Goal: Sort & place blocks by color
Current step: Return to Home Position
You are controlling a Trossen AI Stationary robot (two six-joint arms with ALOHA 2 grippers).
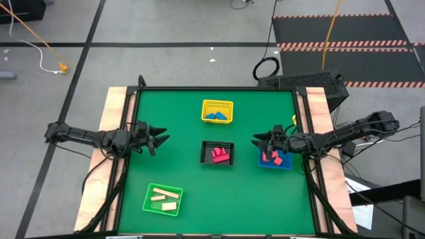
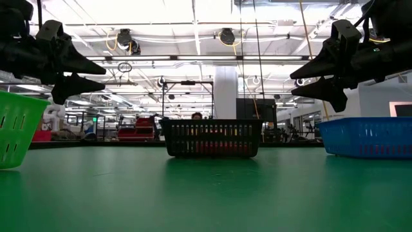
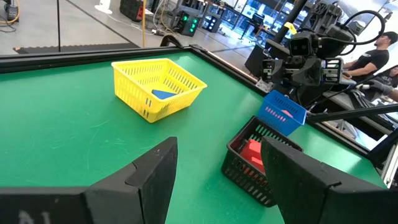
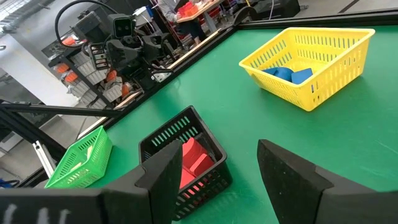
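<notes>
Either side of the black basket (image 1: 203, 153), left claw (image 1: 161, 139) and right claw (image 1: 256, 141) hang wide, empty: red blocks still lie in the blue basket.

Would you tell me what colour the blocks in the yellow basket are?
Blue; the blocks show best in the right wrist view.

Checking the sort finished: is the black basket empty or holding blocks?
Holding blocks: red blocks lie inside the black basket; both wrist views show red inside it too.
</notes>
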